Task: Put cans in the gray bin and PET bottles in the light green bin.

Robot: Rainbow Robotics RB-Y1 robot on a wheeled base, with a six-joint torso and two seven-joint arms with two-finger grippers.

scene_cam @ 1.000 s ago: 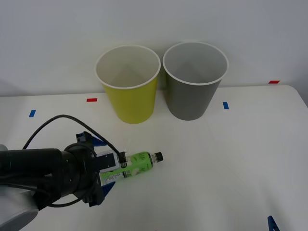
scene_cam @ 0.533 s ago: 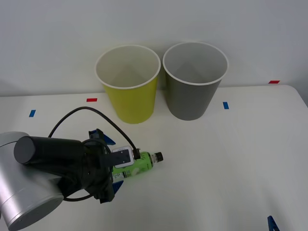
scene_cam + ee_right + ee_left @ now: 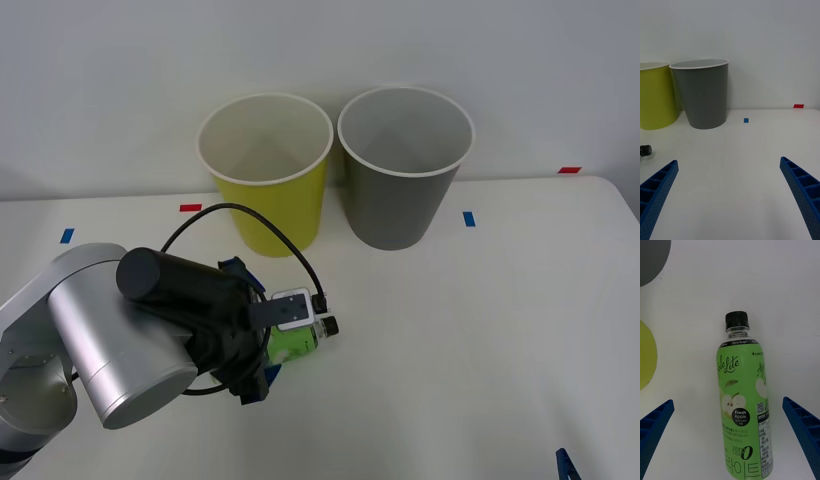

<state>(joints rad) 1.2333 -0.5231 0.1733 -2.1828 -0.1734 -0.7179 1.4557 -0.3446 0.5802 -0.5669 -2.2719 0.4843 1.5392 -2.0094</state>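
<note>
1. The left gripper [image 3: 730,450] hangs low over the white table [image 3: 480,330], left of centre, its blue ribbed fingers [image 3: 655,427] spread wide on either side of the PET bottle [image 3: 743,408] and touching nothing.
2. The PET bottle lies on its side on the table between those fingers, green "Apple Lite" label up, black cap [image 3: 330,326] towards the table's right edge.
3. From the front, the left arm's silver and black wrist covers most of the bottle; a black cable [image 3: 240,215] loops up over the wrist.
4. The light green bin [image 3: 268,180] stands upright at the table's far edge, just beyond the arm, nothing between it and the bottle but bare table.
5. The gray bin [image 3: 403,170] stands just beside it to the right, upright; whether the two rims touch I can't tell.
6. What shows of each bin's inside is bare wall.
7. Small tape marks dot the far edge: red tape [image 3: 190,208] and blue tape [image 3: 67,236] left of the bins, blue tape [image 3: 469,218] and red tape [image 3: 569,170] to their right.
8. The right gripper [image 3: 730,195] sits parked at the near right corner, fingers wide apart, holding nothing.
</note>
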